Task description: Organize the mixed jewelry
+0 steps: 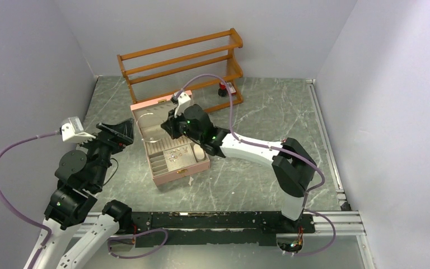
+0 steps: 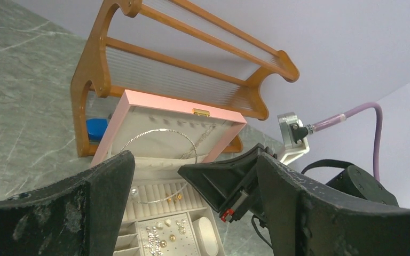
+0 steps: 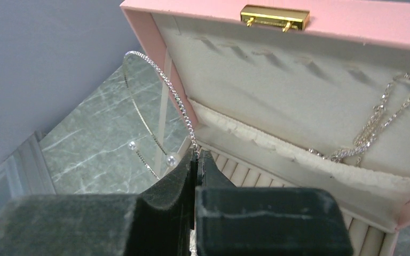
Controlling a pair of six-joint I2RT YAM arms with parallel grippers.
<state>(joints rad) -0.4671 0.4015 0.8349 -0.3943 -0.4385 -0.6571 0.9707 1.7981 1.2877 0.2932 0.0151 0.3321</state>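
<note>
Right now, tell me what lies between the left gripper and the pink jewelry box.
Only bare marble tabletop separates the left gripper and the pink jewelry box, per the top view.

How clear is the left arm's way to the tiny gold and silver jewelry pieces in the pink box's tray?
Probably yes. The open left gripper hangs left of the pink box, and the jewelry pieces lie uncovered; the right gripper, shut on the thin silver hoop, sits farther back.

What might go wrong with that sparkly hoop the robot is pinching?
The right gripper pinches the thin pearl-tipped hoop only at its very tips, so it might slip or bend. The hoop hangs past the edge of the pink box, so it could snag there or drop onto the table.
</note>
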